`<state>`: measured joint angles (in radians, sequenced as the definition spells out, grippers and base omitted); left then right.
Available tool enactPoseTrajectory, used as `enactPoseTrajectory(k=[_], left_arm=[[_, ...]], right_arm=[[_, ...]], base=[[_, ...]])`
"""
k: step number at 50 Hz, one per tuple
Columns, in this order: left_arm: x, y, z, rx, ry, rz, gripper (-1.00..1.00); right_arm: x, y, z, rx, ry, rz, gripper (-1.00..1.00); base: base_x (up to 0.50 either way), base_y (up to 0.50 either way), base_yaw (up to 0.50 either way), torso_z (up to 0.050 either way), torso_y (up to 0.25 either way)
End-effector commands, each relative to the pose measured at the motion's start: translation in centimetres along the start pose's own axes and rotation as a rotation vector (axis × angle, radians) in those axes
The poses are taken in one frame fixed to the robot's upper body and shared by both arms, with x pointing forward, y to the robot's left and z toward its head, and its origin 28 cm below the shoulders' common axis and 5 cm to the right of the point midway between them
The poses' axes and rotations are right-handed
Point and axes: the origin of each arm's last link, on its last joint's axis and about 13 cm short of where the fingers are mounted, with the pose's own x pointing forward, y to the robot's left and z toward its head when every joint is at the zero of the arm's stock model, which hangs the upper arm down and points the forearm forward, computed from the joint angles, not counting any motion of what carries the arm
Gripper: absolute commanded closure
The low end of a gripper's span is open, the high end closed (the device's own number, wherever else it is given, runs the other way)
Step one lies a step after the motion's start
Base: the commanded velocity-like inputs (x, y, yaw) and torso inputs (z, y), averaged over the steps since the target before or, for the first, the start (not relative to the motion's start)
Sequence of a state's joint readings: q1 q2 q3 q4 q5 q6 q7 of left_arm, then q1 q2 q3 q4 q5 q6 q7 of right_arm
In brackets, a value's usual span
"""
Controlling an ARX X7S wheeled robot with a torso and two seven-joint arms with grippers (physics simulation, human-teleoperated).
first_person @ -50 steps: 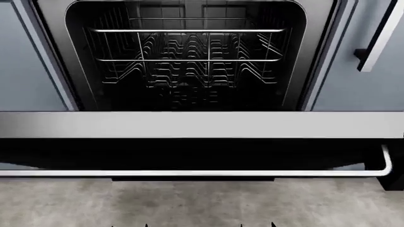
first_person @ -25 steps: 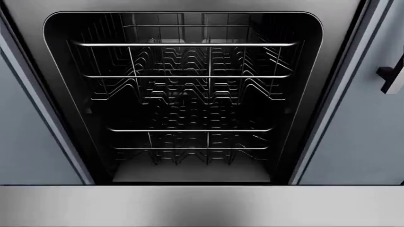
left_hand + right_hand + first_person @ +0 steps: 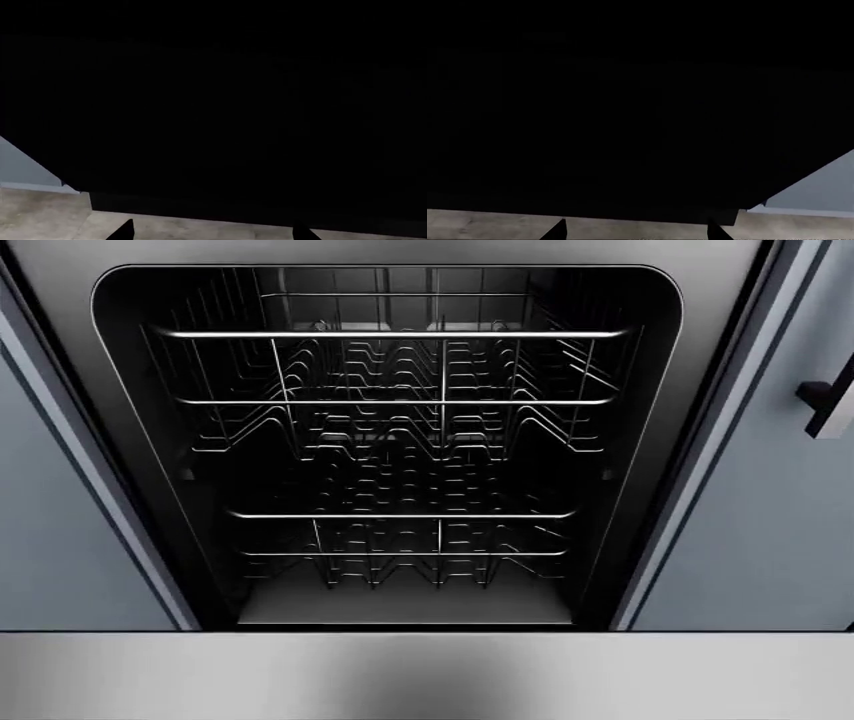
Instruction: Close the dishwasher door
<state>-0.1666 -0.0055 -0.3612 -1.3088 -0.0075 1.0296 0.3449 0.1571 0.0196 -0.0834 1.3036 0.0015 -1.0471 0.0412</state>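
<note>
The dishwasher door [image 3: 427, 675] is lying open at 6 o'clock, below the racks [image 3: 400, 430]. Both grippers, left gripper [image 3: 212, 232] and right gripper [image 3: 635, 231], are hovering beneath it, fingers spread, empty. Next, judging so: lifting upward.

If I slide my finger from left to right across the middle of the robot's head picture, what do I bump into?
Grey-blue cabinet front → silver frame of the dishwasher → wire racks inside the dark tub → silver frame on the other side → another grey-blue cabinet door with a dark handle.
</note>
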Motion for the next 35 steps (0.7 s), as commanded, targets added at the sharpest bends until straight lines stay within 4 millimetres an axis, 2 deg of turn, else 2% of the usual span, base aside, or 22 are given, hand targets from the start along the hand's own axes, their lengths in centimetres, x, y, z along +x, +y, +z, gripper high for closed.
enactPoseTrajectory(k=[1,35], left_arm=[[0.0,-0.02,0.02,0.01,-0.001,0.0,-1.0],[0.6,0.09,0.43,0.036,-0.025,-0.018,-1.0]], right_arm=[[-0.06,0.0,-0.05,0.001,0.004,-0.005,-1.0],[0.13,0.01,0.26,0.002,-0.026,-0.035,-1.0]], base=[[0.0,0.0,0.0,0.0,0.0],[0.0,0.0,0.0,0.0,0.0]])
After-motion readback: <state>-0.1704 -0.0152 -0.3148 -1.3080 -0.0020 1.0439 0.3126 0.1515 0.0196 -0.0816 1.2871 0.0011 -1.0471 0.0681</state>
